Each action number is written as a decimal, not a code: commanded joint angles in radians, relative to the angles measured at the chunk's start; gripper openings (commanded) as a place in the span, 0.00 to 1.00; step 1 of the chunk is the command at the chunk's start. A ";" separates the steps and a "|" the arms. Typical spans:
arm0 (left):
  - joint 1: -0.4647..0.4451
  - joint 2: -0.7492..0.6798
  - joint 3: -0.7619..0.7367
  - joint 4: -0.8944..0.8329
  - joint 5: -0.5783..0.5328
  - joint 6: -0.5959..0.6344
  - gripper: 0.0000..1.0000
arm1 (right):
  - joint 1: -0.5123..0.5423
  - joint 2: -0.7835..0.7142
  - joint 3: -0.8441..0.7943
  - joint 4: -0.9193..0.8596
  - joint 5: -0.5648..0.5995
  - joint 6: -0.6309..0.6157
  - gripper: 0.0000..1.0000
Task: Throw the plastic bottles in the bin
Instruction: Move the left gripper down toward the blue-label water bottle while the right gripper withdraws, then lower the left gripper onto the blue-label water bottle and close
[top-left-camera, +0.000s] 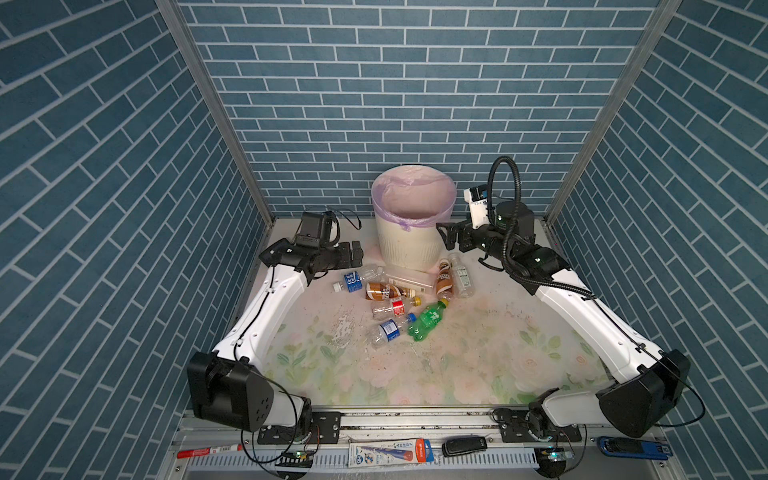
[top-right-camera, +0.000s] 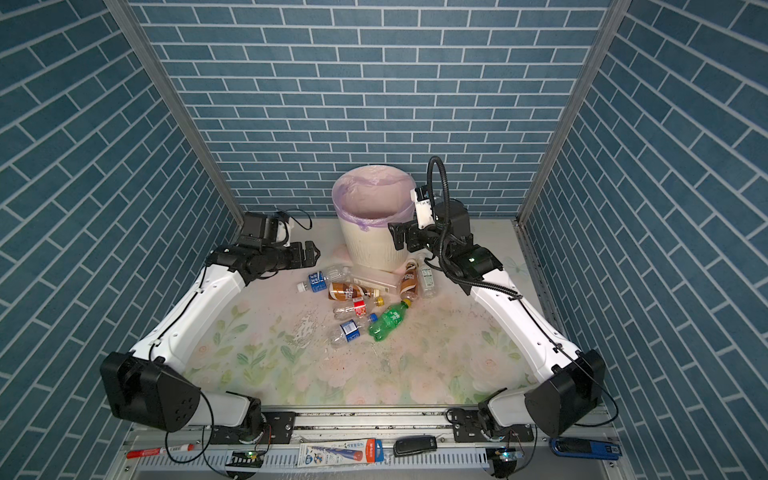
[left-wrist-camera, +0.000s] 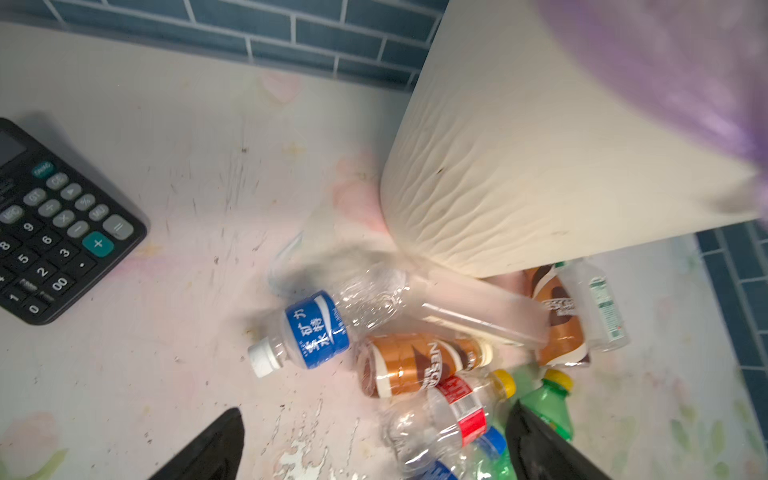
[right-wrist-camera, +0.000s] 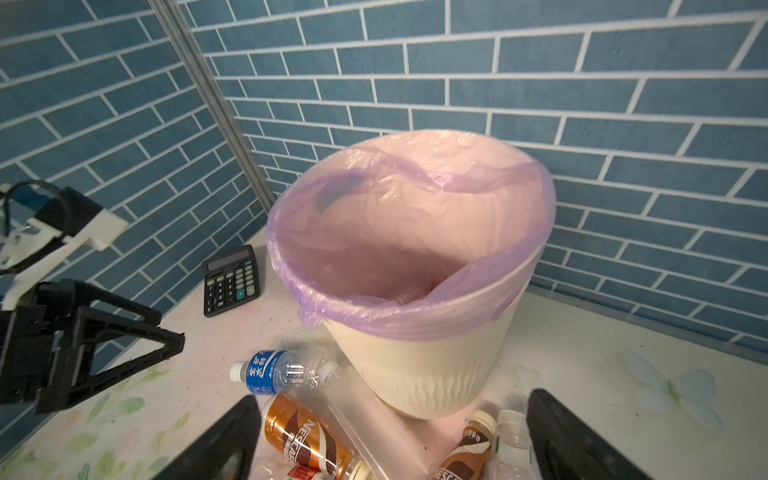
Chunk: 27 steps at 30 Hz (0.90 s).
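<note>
Our left gripper (top-left-camera: 357, 254) and right gripper (top-left-camera: 445, 237) gape wide, holding nothing, while the plastic bottles (top-left-camera: 384, 291) lie heaped at the foot of the bin (top-left-camera: 409, 245), so a careless reach could scatter them or knock it.

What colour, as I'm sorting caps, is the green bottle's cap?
Yellow cap on the green bottle, clearest in the left wrist view.

The bin (right-wrist-camera: 415, 353) stands right before you, lilac bag (right-wrist-camera: 374, 266) folded over its rim. Your right gripper (right-wrist-camera: 392, 397) is spread wide, empty. At the bin's foot lie a blue-labelled bottle (right-wrist-camera: 276, 372), two brown bottles (right-wrist-camera: 305, 442) and a clear bottle (right-wrist-camera: 513, 440). Beyond them, a calculator (right-wrist-camera: 230, 279) lies near the left gripper (right-wrist-camera: 171, 329).
</note>
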 joint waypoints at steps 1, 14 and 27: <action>0.003 0.060 0.005 -0.111 -0.042 0.108 0.99 | 0.030 -0.019 -0.051 0.030 -0.045 0.021 0.99; 0.000 0.323 0.161 -0.217 -0.101 0.324 0.99 | 0.066 0.008 -0.151 0.078 -0.120 0.144 0.99; 0.037 0.524 0.309 -0.238 -0.069 0.522 0.99 | 0.066 -0.011 -0.150 0.044 -0.109 0.133 0.99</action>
